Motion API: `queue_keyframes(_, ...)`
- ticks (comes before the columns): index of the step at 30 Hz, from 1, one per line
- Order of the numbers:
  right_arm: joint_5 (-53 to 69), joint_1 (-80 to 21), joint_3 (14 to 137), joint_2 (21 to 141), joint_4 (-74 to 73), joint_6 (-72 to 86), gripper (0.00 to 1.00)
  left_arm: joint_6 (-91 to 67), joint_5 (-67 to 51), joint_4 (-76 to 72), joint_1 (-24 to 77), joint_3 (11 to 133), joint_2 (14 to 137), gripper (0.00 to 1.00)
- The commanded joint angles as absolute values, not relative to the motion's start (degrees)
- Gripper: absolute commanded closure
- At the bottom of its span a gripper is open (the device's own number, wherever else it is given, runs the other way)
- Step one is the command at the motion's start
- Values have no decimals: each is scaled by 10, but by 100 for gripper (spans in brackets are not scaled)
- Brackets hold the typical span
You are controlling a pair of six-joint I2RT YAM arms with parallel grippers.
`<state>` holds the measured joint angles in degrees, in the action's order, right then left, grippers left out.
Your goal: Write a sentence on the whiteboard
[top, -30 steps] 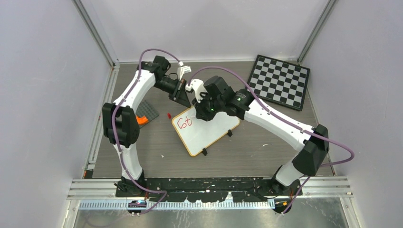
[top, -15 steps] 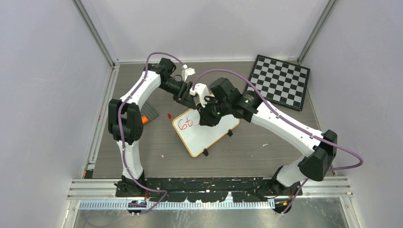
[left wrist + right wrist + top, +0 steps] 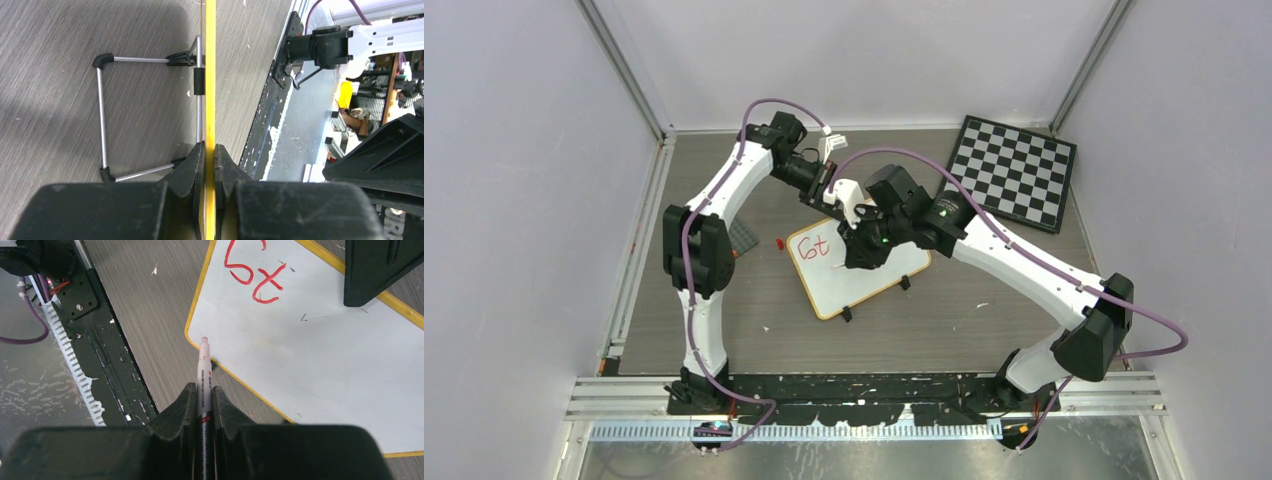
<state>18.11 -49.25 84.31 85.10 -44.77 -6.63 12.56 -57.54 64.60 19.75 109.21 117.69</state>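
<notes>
The whiteboard [image 3: 864,280] lies tilted on the table, white with a yellow-orange rim and small black feet. Two red letters of the sentence [image 3: 810,248], "Gt" [image 3: 252,270], are at its upper left. My left gripper [image 3: 826,198] is shut on the board's far rim; in the left wrist view the jaws [image 3: 210,147] pinch the yellow edge [image 3: 210,75]. My right gripper [image 3: 856,250] hangs over the board, shut [image 3: 204,387] on a red marker [image 3: 203,365]. The marker's uncapped tip lies over the board's white surface.
A black-and-white checkered board [image 3: 1014,170] leans at the back right. A small red cap [image 3: 781,242] lies just left of the whiteboard. A dark grey plate [image 3: 744,236] shows behind the left arm. The board's wire stand [image 3: 101,115] shows underneath it.
My left gripper opened, slid right along the far edge and closed on the whiteboard's rim. The board shifted slightly up and left. The right gripper with the marker moved a little toward me.
</notes>
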Motion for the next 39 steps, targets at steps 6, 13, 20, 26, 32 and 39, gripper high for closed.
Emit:
queue_keyframes(6, 180, -491, 838, 829, -437, -76, 100, 201, -552, 711, 228, 1126, 1210, 100)
queue_keyframes(13, 162, -491, 831, 829, -421, -72, 100, 235, -533, 782, 221, 1186, 1221, 77)
queue_keyframes(20, 169, -470, 830, 826, -409, -61, 100, 164, -568, 715, 140, 1130, 1130, 47)
queue_keyframes(26, 209, -425, 844, 834, -397, -41, 100, 122, -585, 650, 64, 992, 1010, 37)
queue_keyframes(32, 227, -397, 845, 840, -363, -16, 100, 98, -594, 588, 44, 860, 940, 25)
queue_keyframes(39, 229, -395, 809, 840, -303, 26, 100, 78, -610, 556, 46, 847, 957, 29)
